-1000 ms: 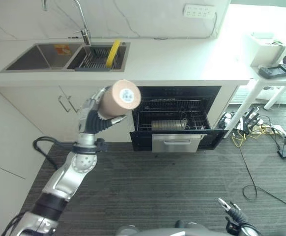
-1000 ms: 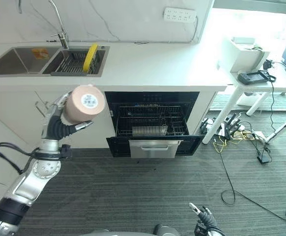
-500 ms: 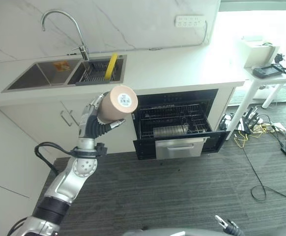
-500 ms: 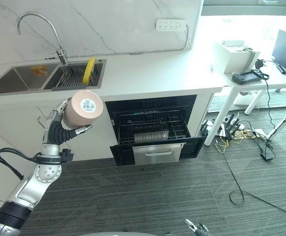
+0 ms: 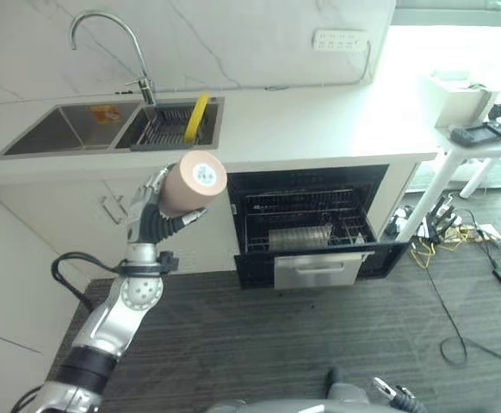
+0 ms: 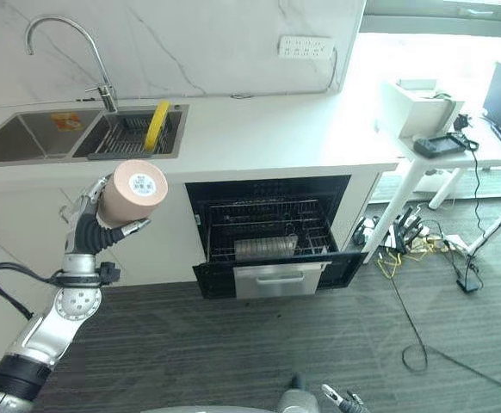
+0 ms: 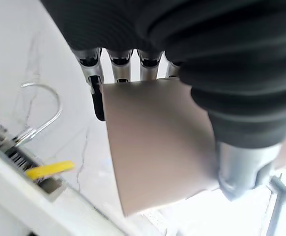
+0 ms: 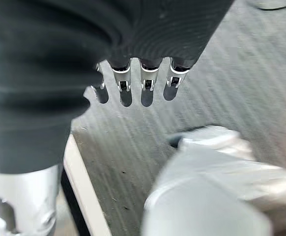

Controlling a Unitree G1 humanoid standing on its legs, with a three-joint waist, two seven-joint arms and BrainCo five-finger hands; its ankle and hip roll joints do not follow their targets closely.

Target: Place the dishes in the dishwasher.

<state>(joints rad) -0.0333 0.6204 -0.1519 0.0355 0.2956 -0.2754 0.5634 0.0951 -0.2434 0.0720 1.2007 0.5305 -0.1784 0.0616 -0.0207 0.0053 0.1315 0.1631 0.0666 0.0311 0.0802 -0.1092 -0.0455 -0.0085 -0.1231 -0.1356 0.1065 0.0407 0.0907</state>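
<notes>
a: cup [image 5: 192, 182], tan and matt, a plain cylinder lying on its side with its flat base turned toward the head camera; there's a small round label on that base. where is it?

b: in the left hand [image 5: 153, 209], held up in the air in front of the cabinet doors under the sink [image 5: 113, 122], off to the left of the dishwasher [image 5: 315, 225]. in the left wrist view the fingers [image 7: 114, 64] curl over the top of the cup and the thumb clamps its side, so it's a firm wrap-around hold.

a: so which step are we on?

b: i'd say the carry. the cup is picked up and not yet loaded. the dishwasher door is down and the rack [image 6: 265, 229] is pulled into view, with a row of what look like plates standing in it.

a: and next?

b: the arm has to swing right and down toward the rack, and find a free slot clear of those plates. the cup probably wants turning mouth-down before the hold is let go, and it's smooth, so it could roll if laid sideways.

a: anything left to fetch?

b: a yellow dish [image 5: 196, 117] stands in the sink's drainer. the right hand [image 8: 133, 88] hangs low over the floor, its fingers fairly straight and holding nothing.
</notes>
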